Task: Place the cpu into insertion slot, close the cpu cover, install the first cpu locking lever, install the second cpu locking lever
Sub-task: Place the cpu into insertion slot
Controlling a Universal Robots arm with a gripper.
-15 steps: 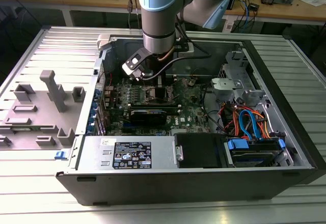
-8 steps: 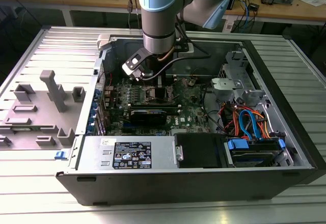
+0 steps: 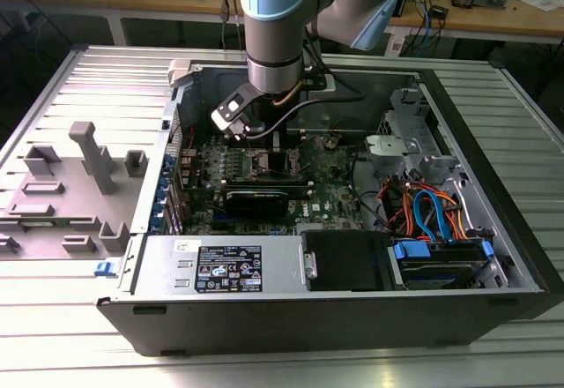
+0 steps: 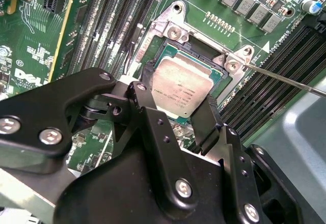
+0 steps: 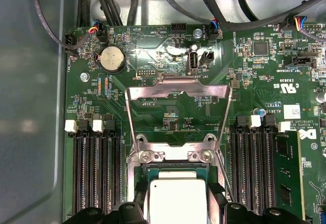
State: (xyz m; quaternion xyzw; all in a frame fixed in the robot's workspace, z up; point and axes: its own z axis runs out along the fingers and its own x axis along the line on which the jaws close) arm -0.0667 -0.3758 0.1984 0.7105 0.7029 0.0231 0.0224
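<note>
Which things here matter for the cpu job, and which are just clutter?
Job: cpu, held in gripper; insertion slot; cpu cover, open; locking lever.
Lying about: coin battery; memory slots; blue cables; grey fixture tray.

Bright light falls from overhead; in the first wrist view the dull silver-grey square cpu (image 5: 177, 201) glares nearly white and the thin silver metal cpu cover (image 5: 178, 87) glints; in the exterior view the green motherboard (image 3: 339, 181) lies dim under my pale blue arm (image 3: 273, 9); the ribbed grey metal table (image 3: 88, 353) shines.
</note>
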